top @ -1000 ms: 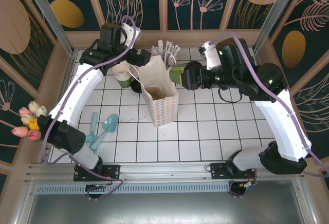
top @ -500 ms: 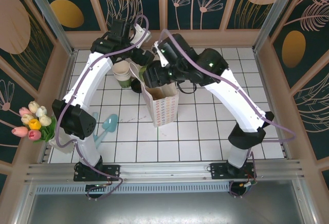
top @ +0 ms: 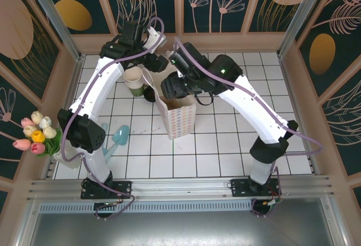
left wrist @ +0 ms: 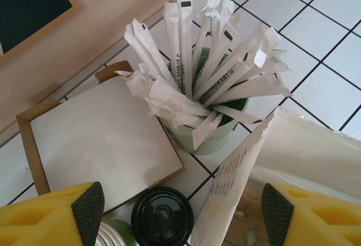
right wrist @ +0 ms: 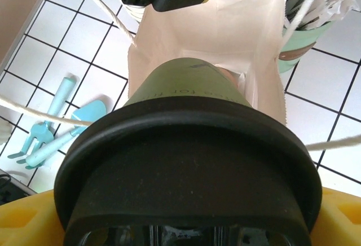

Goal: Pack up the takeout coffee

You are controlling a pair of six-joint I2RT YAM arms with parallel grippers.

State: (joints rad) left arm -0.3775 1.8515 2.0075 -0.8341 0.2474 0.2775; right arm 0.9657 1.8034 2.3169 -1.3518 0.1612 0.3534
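**Right gripper** (right wrist: 180, 215): yellow fingers (right wrist: 20, 223) pressed against the lid end of the takeout coffee (right wrist: 186, 88). The cup's base points into the open mouth of the paper bag (right wrist: 248, 26).

**Left gripper** (left wrist: 183, 209): fingers spread wide, with the bag's rim in the gap between them and nothing pinched.

**Surroundings:** the bag stands mid-table (top: 225, 144), nearer the far edge. Just beside it, on its far-left side, are a loose black lid (left wrist: 162, 223) and a pale green cup of wrapped sticks (left wrist: 208, 136).
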